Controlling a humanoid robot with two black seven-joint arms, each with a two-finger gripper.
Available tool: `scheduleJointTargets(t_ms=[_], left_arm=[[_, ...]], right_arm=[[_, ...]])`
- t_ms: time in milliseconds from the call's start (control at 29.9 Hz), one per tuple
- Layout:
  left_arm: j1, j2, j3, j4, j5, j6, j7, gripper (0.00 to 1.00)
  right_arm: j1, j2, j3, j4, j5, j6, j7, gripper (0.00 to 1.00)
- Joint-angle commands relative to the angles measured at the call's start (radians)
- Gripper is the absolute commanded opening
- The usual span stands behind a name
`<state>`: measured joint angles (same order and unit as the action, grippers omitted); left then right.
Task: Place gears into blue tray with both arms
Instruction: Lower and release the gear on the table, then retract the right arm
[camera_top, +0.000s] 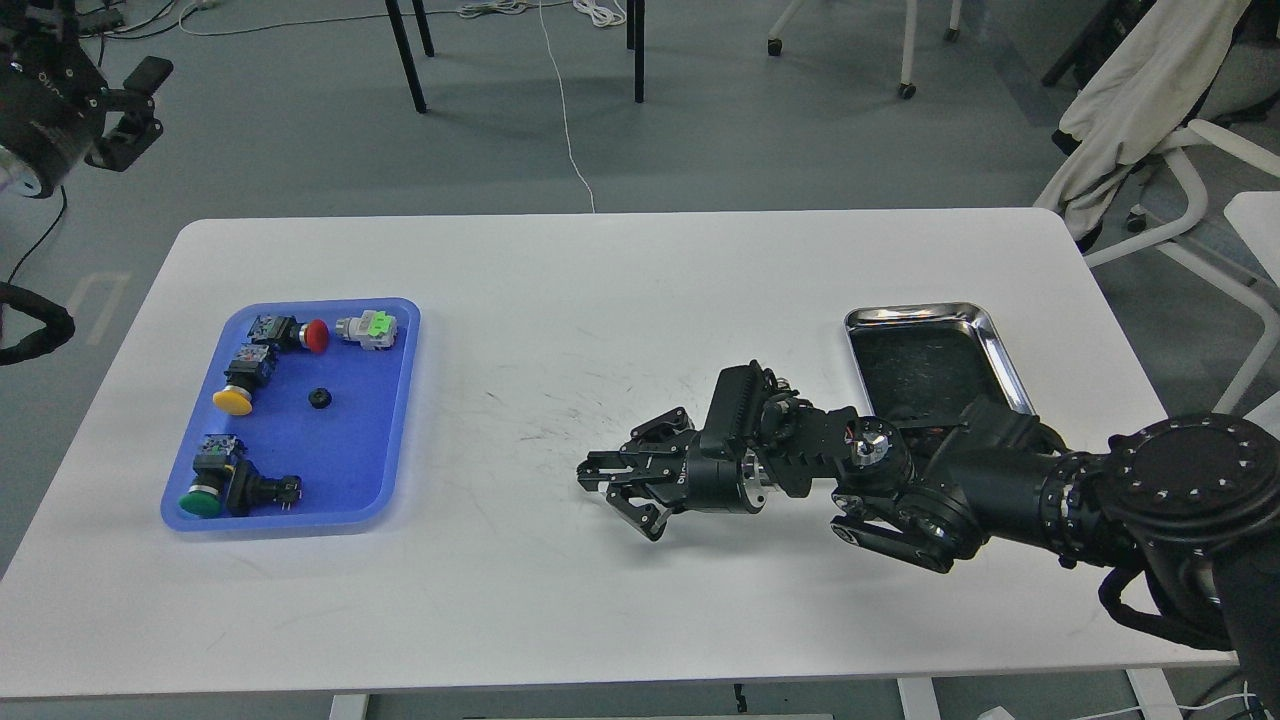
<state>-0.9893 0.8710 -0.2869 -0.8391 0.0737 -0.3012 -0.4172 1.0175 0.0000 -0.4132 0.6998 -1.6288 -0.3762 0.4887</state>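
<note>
Hiding silver tray (975, 318) corner: right arm (960, 480)

My two arms are matte black with thick cylindrical segments, shiny silver joint caps, a large round shoulder disc ringed with small screws, looping black corrugated cables, faint white lettering on the wrist housings, and black grippers, right gripper (625, 495) and left gripper (128, 105), built of ribbed, linked fingers.
</note>
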Motion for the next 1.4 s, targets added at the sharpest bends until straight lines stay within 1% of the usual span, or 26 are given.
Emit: scheduleJointTargets(t_ms=[0, 100, 134, 268, 301, 334, 368, 401, 502, 602, 669, 736, 769, 903, 1003, 1104, 1171, 1271, 1371], left_arm=[[0.0, 0.005, 0.002, -0.005, 0.0, 0.0, 0.0, 0.97], [0.0, 0.006, 0.002, -0.012, -0.002, 0.002, 0.0, 0.97], [0.0, 0.008, 0.002, -0.012, -0.002, 0.002, 0.0, 0.97], [0.0, 0.02, 0.002, -0.012, -0.002, 0.0, 0.0, 0.97], [0.0, 0.02, 0.002, -0.012, -0.002, 0.0, 0.0, 0.97], [0.0, 0.02, 0.002, -0.012, -0.002, 0.0, 0.0, 0.97], [0.0, 0.02, 0.002, -0.012, -0.002, 0.0, 0.0, 0.97], [0.0, 0.022, 0.002, -0.012, -0.002, 0.0, 0.0, 0.97], [0.0, 0.026, 0.002, -0.012, -0.002, 0.0, 0.0, 0.97], [0.0, 0.026, 0.0, -0.012, -0.002, -0.001, 0.0, 0.97], [0.0, 0.026, 0.002, -0.012, -0.002, -0.001, -0.002, 0.97], [0.0, 0.028, 0.002, -0.012, 0.0, -0.001, -0.002, 0.97], [0.0, 0.029, 0.002, -0.012, 0.0, -0.003, -0.002, 0.97], [0.001, 0.046, 0.015, -0.026, 0.004, -0.009, -0.006, 0.98], [0.011, 0.048, 0.023, -0.043, 0.015, -0.003, -0.026, 0.98], [0.012, 0.054, 0.035, -0.055, 0.018, -0.001, -0.044, 0.98], [0.012, 0.068, 0.058, -0.081, 0.024, -0.004, -0.045, 0.98], [0.011, 0.086, 0.071, -0.129, 0.075, -0.007, -0.055, 0.98], [0.012, 0.086, 0.072, -0.158, 0.161, -0.006, -0.069, 0.98]], right_arm=[[-0.007, 0.0, -0.001, -0.006, -0.003, 0.0, 0.0, 0.04], [-0.01, 0.0, -0.003, -0.006, -0.003, 0.0, 0.0, 0.05], [-0.013, 0.0, -0.003, -0.006, -0.003, 0.0, 0.0, 0.07], [-0.017, 0.0, -0.003, -0.006, 0.001, 0.0, 0.0, 0.24], [-0.017, 0.0, -0.003, -0.005, 0.004, 0.0, 0.0, 0.33], [-0.017, 0.0, -0.003, -0.005, 0.009, 0.0, 0.0, 0.48], [-0.017, 0.0, -0.001, -0.003, 0.012, 0.0, 0.0, 0.59], [-0.017, 0.0, -0.001, -0.002, 0.014, 0.0, 0.0, 0.63], [-0.017, 0.0, 0.001, -0.003, 0.017, 0.0, 0.0, 0.64], [-0.016, 0.0, 0.002, -0.005, 0.038, -0.001, 0.0, 0.74], [-0.01, 0.0, 0.007, -0.006, 0.066, -0.001, 0.0, 0.75], [0.0, 0.0, 0.058, -0.017, 0.125, 0.0, 0.0, 0.82], [0.006, 0.0, 0.088, -0.022, 0.154, 0.002, 0.0, 0.84], [0.071, 0.0, 0.183, -0.078, 0.28, 0.003, 0.0, 0.84], [0.137, 0.0, 0.234, -0.129, 0.406, 0.005, 0.0, 0.84], [0.194, 0.0, 0.243, -0.164, 0.551, 0.019, 0.0, 0.84], [0.228, 0.0, 0.243, -0.172, 0.666, 0.022, 0.0, 0.85], [0.253, 0.0, 0.243, -0.189, 0.811, 0.022, 0.0, 0.9], [0.27, 0.0, 0.246, -0.201, 0.906, 0.022, 0.0, 0.9]])
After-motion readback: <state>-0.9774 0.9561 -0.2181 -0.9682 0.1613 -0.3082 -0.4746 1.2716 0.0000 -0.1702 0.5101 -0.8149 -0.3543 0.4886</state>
